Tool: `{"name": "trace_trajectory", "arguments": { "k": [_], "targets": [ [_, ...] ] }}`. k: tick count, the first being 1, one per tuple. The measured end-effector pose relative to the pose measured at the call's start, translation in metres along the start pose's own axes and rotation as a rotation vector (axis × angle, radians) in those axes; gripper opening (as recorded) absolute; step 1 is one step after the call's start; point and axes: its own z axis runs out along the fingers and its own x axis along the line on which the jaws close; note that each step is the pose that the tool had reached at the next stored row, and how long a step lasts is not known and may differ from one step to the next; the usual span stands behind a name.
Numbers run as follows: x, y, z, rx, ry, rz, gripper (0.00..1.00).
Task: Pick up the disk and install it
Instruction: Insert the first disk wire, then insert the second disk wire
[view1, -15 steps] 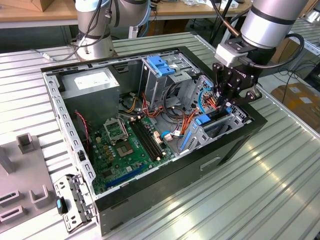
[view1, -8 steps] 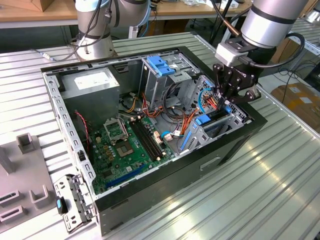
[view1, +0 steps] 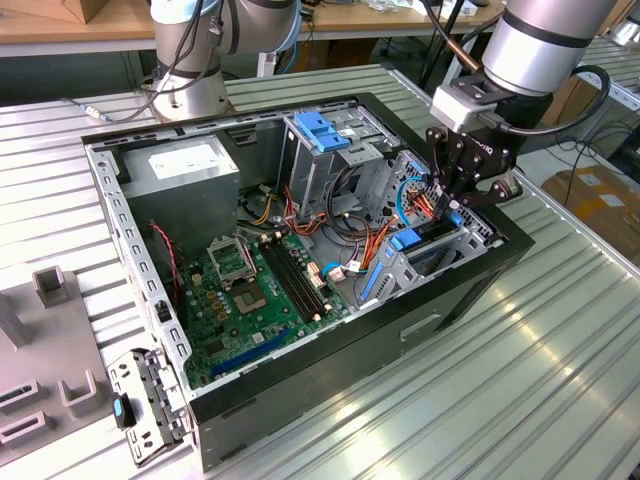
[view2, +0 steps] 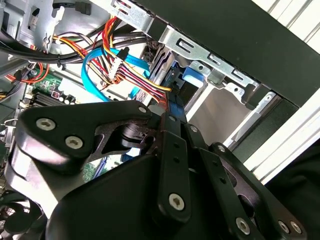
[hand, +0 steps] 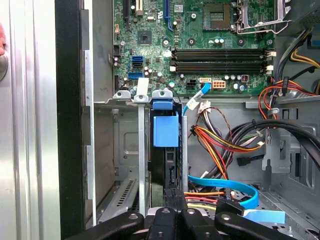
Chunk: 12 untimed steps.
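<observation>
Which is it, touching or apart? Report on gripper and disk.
Cannot tell. In the first wrist view the gripper overlaps the slotted disk's end, with neither contact nor gap plainly visible.

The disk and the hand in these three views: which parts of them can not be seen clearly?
- The disk: in the first wrist view it stands edge-on in the drive bay, so its label is hidden by the bay's metal walls.
- Its near end: covered by the hand in the same view.
- The hand in the exterior view: its fingertips sink among cables, so the grip cannot be judged.
- In the second wrist view, the hand's linkage blocks the fingertips.
</observation>
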Motion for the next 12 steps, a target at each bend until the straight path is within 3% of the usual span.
{"name": "trace_trajectory", "arguments": {
  "k": [8,12],
  "targets": [
    [0.0000,0.0004,-0.0004,0.0000,0.0000,0.000,0.11],
    [0.0001,0.0073,-0.0006,0.0000,0.0000,0.000,0.11]
  ]
}}
